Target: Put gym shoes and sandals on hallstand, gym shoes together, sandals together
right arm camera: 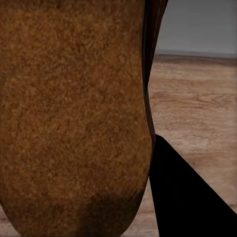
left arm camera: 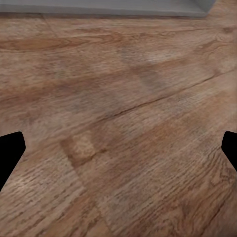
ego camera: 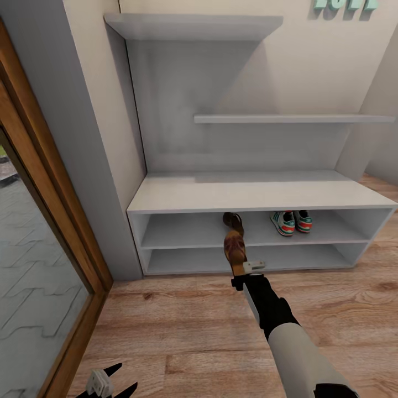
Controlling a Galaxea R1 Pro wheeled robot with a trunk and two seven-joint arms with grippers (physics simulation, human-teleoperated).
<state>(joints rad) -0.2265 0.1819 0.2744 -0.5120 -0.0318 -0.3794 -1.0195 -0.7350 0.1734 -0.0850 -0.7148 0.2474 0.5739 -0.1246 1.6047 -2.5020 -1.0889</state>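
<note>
The right tool grips a brown sandal by its heel end, the sandal pointing toward 12 o'clock at the open front of the hallstand. In the right wrist view the sandal's tan footbed sits close to the lens, with 1 dark finger against its edge. Just beyond the held sandal's toe, a second brown sandal already lies on the upper low shelf. At about 2 o'clock from the tool, the 2 gym shoes stand side by side on that same shelf. The left tool hangs at 7 o'clock over the wood corridor floor, its fingers spread and holding nothing. By my reading 3 shoes are placed; what is left is setting this sandal beside its mate.
</note>
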